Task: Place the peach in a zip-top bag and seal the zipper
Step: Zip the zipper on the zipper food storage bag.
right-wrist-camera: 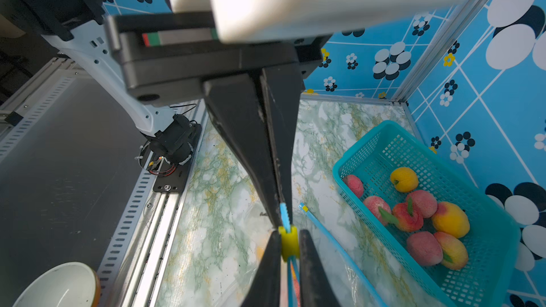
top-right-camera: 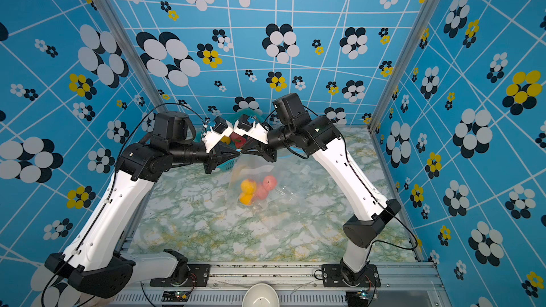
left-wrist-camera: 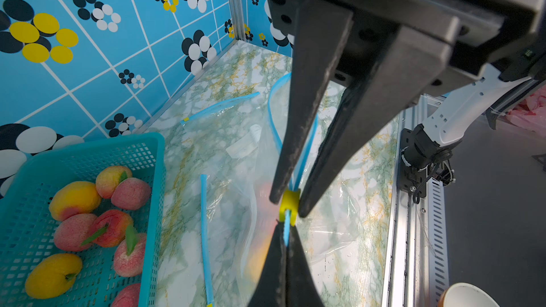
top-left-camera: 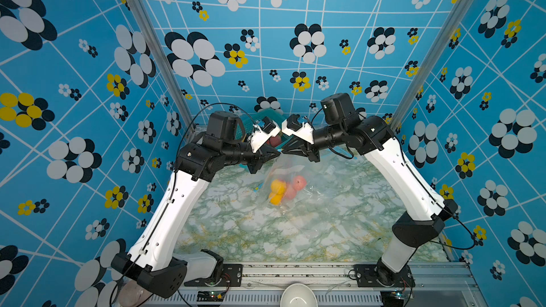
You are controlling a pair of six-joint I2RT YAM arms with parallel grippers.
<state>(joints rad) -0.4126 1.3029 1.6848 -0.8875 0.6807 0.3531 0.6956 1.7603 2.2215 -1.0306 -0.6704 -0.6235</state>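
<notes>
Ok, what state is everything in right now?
left pincer: shut on the zipper track end
right pincer: shut on the yellow slider
zip-top bag: top edge lifted, zipper open, peaches inside
basket: upright, more peaches in it
bowl: upright, empty
spare bag: lying flat

A robot lab cell: flower-patterned panels (top-left-camera: 295,54), aluminium frame (top-left-camera: 295,270) (marble-print tabletop (top-left-camera: 236,225)).

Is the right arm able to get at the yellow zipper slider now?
Likely yes: the right gripper flanks the yellow slider with both jaws, seemingly touching; the left gripper pinches the zipper strip beside it, not blocking.
</notes>
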